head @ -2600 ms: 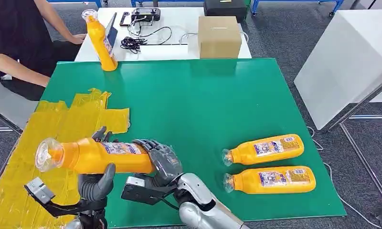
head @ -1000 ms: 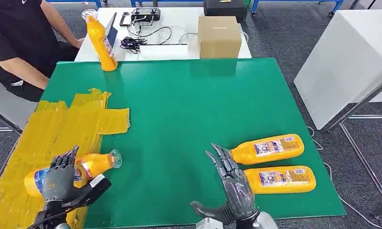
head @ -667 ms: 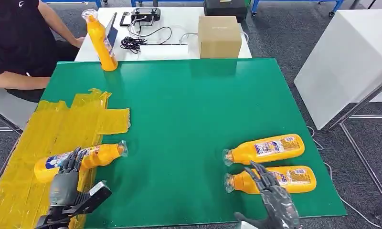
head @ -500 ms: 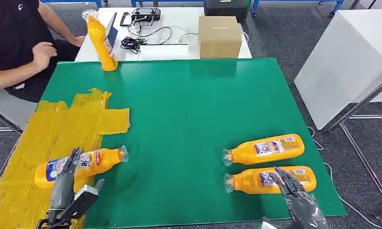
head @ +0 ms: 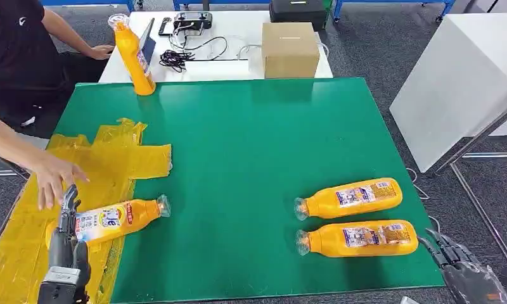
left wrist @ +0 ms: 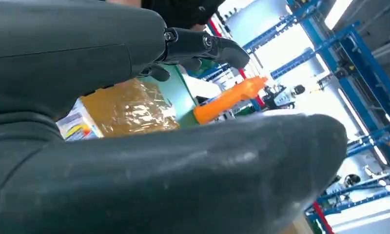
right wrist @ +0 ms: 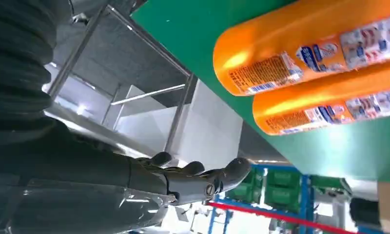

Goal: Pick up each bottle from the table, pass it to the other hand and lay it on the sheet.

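Observation:
An orange bottle (head: 111, 218) lies on its side on the yellow sheet (head: 105, 158), its cap end toward the green table (head: 251, 139). My left hand (head: 64, 250) is beside its base with fingers straight and holds nothing; its wrist view shows the bottle's label (left wrist: 75, 124) close by. Two more orange bottles (head: 349, 197) (head: 359, 238) lie side by side at the right front, also seen as bottles (right wrist: 305, 53) (right wrist: 339, 105). My right hand (head: 463, 273) hangs open off the table's front right corner, its fingers (right wrist: 198, 178) spread and apart from them.
A person's hand (head: 53, 178) rests on the sheet just beyond my left hand. Another orange bottle (head: 132, 54) stands upright at the table's far left corner. A cardboard box (head: 291, 49) and cables sit on the white table behind. A white cabinet (head: 460, 82) stands at right.
My left hand laid the bottle on the sheet, let go and drew back. My right hand swung right, past the two bottles, to the table's corner. A person's hand came onto the sheet.

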`<control>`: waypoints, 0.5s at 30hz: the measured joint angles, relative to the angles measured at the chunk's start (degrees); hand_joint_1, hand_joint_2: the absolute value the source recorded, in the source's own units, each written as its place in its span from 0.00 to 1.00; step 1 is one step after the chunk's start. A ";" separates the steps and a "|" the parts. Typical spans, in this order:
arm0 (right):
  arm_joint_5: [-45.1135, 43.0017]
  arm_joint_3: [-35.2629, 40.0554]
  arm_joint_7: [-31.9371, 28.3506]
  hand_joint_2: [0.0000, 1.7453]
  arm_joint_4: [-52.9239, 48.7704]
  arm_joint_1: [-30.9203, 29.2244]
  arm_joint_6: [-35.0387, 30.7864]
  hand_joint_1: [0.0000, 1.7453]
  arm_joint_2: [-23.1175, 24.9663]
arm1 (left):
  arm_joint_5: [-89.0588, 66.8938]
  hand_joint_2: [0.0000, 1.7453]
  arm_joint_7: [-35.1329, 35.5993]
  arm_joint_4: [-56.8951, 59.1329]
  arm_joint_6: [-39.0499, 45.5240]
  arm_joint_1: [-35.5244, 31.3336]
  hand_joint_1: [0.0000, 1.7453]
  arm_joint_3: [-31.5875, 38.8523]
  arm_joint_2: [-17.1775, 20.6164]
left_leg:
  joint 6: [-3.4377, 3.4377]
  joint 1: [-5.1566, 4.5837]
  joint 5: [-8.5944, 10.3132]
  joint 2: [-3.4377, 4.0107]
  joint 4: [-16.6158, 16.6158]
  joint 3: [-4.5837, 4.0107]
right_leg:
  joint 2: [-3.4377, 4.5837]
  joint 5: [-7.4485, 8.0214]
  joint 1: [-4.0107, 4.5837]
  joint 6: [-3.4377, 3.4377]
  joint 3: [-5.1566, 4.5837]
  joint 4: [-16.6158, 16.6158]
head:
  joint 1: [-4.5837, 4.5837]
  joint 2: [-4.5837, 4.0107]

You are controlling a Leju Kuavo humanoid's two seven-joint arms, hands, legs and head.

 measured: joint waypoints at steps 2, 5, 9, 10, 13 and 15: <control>0.86 -1.65 -2.79 1.00 1.87 -2.76 4.18 0.00 1.71 | 0.09 0.00 0.02 -0.11 -0.20 -0.10 0.00 -0.26 -0.24 | 0.00 -0.01 0.00 0.05 0.01 0.05 | 0.04 0.00 -0.01 0.00 0.02 0.00 | 0.00 0.00; 1.66 -3.55 -5.10 1.00 4.77 -6.06 7.27 0.00 3.85 | 0.18 0.00 0.09 -0.11 -0.20 -0.37 0.00 -0.94 -0.37 | 0.00 -0.02 0.00 0.00 0.02 0.05 | 0.04 0.00 -0.02 0.01 0.06 0.00 | 0.00 0.00; 2.97 -4.62 -7.32 1.00 8.61 -10.66 11.44 0.00 6.16 | 0.55 0.00 0.22 -0.11 -0.22 -0.79 0.00 -1.83 -0.35 | 0.01 -0.02 0.00 0.06 0.03 0.04 | 0.06 0.01 -0.02 0.02 0.57 0.01 | 0.00 0.00; 3.37 -4.62 -7.88 1.00 10.02 -11.79 12.50 0.00 6.56 | 0.63 0.00 0.24 -0.11 -0.22 -0.97 0.00 -2.08 -0.35 | 0.01 -0.02 0.00 0.05 0.03 0.04 | 0.05 0.01 -0.02 0.02 0.57 0.01 | 0.00 0.00; 4.05 -4.53 -8.73 1.00 13.01 -14.50 13.83 0.00 7.59 | 1.11 0.00 0.42 -0.11 -0.22 -1.54 0.00 -2.84 -0.33 | 0.01 -0.02 0.00 0.02 0.03 0.04 | 0.05 0.01 -0.02 0.02 0.58 0.01 | 0.02 0.00; 4.11 -4.51 -8.80 1.00 14.25 -15.53 13.96 0.00 8.03 | 1.11 0.00 0.44 -0.11 -0.22 -1.70 0.00 -3.04 -0.33 | 0.01 -0.02 0.00 0.02 0.03 0.04 | 0.05 0.01 -0.02 0.02 0.59 0.01 | 0.00 0.00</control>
